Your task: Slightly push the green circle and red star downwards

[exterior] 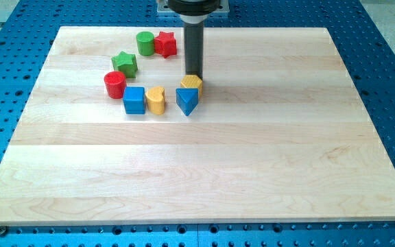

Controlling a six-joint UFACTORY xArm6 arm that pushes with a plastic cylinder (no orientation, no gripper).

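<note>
Two targets, green circle (pixel 145 42) touching red star (pixel 165 44), sit near the board's top edge, left of my tip (pixel 194 74), which holds nothing.

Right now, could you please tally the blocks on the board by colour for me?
Green: 2, the green circle and green star.
Red: 2, the red star and red cylinder.
Blue: 2, the blue cube and blue triangle.
Yellow: 2, the yellow rounded block and the yellow hexagon at my tip.
Total: 8 blocks.

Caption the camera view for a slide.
My tip rests just above the yellow block, right of the green circle and red star.
</note>
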